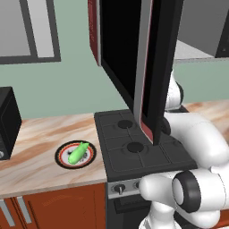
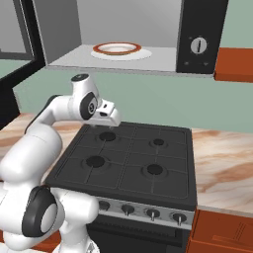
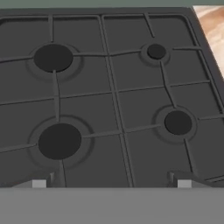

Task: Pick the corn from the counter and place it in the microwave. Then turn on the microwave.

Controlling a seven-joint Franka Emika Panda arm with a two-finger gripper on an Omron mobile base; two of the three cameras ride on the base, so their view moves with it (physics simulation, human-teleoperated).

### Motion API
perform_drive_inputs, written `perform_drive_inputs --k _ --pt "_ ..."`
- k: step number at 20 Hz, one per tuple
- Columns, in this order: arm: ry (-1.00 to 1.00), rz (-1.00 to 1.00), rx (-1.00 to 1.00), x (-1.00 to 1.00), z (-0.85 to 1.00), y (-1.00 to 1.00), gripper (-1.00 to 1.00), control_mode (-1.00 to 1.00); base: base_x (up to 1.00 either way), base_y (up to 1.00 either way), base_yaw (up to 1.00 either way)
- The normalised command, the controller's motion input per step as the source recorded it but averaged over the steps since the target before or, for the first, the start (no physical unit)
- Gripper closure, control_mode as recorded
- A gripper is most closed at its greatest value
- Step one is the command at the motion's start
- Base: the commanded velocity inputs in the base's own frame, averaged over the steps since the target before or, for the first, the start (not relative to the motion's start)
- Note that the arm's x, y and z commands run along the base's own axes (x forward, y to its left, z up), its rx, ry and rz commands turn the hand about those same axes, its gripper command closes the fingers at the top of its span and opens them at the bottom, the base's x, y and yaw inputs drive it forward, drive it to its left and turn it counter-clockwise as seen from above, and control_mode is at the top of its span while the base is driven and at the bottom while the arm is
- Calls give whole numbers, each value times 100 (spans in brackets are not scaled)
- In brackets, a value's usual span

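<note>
The bright-green corn (image 1: 78,153) lies on a round black-and-red-rimmed plate (image 1: 62,159) on the beige counter (image 1: 36,134), left of the stovetop. The microwave (image 1: 117,53) hangs above the stove with its door (image 1: 154,67) swung open. Its cavity (image 2: 148,29) holds a red-rimmed plate on a white turntable, and a dial (image 2: 198,45) sits on the right panel. My gripper (image 2: 105,122) hovers over the middle of the stove, far from the corn. In the hand view the gripper (image 3: 111,183) is open, its fingertips (image 3: 39,183) wide apart over the burners and nothing between them.
The black gas stovetop (image 2: 128,158) lies under the hand, with knobs (image 2: 152,213) along its front. A smaller black box (image 1: 8,123) stands at the counter's far left. More counter (image 2: 222,158) runs right of the stove. The open door (image 1: 154,67) hangs between the arm and the corn.
</note>
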Motion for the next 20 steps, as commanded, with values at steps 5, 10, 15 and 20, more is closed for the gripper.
perform_drive_inputs --k 5,10,15,20 --pt "0 0 0 1 -26 1 -100 -100 0 0 0" --pt "0 0 0 0 -18 5 -100 -100 0 0 0" --pt "0 0 1 0 -15 9 -100 -100 0 0 0" --pt "1 1 2 1 -8 15 -100 -100 0 0 0"
